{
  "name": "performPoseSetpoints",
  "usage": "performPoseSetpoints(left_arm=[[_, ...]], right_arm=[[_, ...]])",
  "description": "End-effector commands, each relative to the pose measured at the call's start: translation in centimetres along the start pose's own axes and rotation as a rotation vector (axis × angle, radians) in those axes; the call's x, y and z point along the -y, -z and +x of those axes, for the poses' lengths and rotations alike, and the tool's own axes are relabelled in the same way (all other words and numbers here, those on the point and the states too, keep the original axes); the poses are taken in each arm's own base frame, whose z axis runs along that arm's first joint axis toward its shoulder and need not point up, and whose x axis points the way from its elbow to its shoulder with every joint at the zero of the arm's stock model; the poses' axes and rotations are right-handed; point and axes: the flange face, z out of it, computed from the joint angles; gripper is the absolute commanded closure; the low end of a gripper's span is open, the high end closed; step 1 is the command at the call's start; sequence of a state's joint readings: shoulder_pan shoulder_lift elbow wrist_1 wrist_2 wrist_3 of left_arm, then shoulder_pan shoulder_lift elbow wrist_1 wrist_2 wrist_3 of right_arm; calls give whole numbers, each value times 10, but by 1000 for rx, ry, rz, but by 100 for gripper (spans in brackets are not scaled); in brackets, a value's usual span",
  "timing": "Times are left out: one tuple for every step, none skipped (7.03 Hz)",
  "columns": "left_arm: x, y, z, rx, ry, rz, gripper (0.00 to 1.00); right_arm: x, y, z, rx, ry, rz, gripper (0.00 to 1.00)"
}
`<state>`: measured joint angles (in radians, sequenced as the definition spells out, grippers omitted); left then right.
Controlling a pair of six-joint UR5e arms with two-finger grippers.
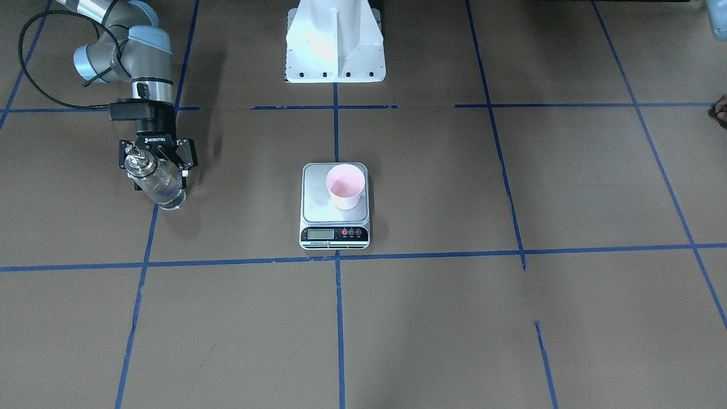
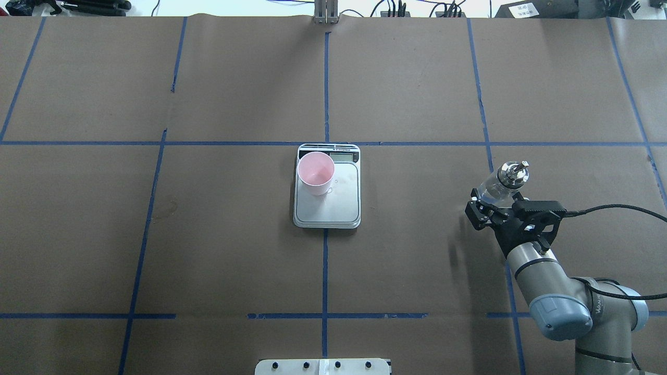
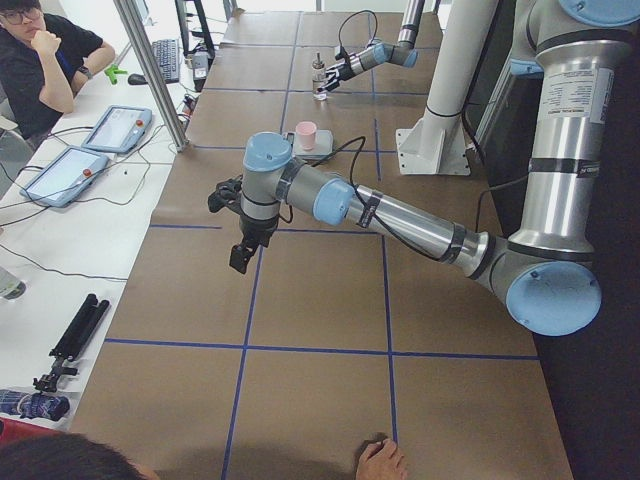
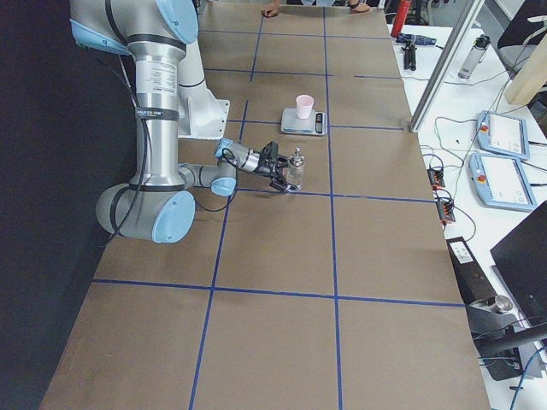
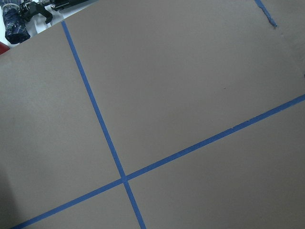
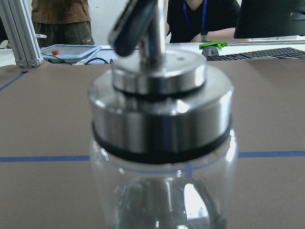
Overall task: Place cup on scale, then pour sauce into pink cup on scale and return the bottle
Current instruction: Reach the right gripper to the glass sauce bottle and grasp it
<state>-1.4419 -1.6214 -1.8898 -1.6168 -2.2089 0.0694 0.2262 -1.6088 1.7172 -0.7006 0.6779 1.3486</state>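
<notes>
The white cup (image 1: 345, 186) with a pink inside stands upright on the steel platform of the scale (image 1: 318, 200) at mid-table, toward the platform's display end in the overhead view (image 2: 315, 174). The clear glass bottle (image 1: 162, 190) with a silver pourer cap stands upright on the table, far to the robot's right of the scale. My right gripper (image 1: 159, 183) reaches in level, and its fingers are open on both sides of the bottle's body. The cap fills the right wrist view (image 6: 159, 95). My left gripper (image 3: 240, 255) hangs over bare table far to the left; I cannot tell whether it is open.
The robot's white base (image 1: 335, 45) stands behind the scale. Blue tape lines (image 2: 324, 271) cross the brown paper table. An operator's fingers (image 1: 720, 111) rest at the table's edge. Tablets and cables (image 3: 115, 128) lie on the side bench.
</notes>
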Motion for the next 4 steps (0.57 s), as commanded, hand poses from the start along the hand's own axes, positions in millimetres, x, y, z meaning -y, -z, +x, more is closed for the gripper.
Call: performPoseSetpoints(left_arm=[[0, 0, 0, 0, 0, -1, 0], [-6, -3, -2, -1, 4, -7, 0], [-6, -2, -1, 0, 3, -6, 0], [-7, -2, -1, -1, 4, -7, 0]], right_arm=[[0, 0, -1, 2, -2, 1, 41], [1, 1, -2, 5, -6, 2, 73], [3, 1, -3, 5, -9, 5, 98], [4, 1, -1, 0, -5, 19, 100]])
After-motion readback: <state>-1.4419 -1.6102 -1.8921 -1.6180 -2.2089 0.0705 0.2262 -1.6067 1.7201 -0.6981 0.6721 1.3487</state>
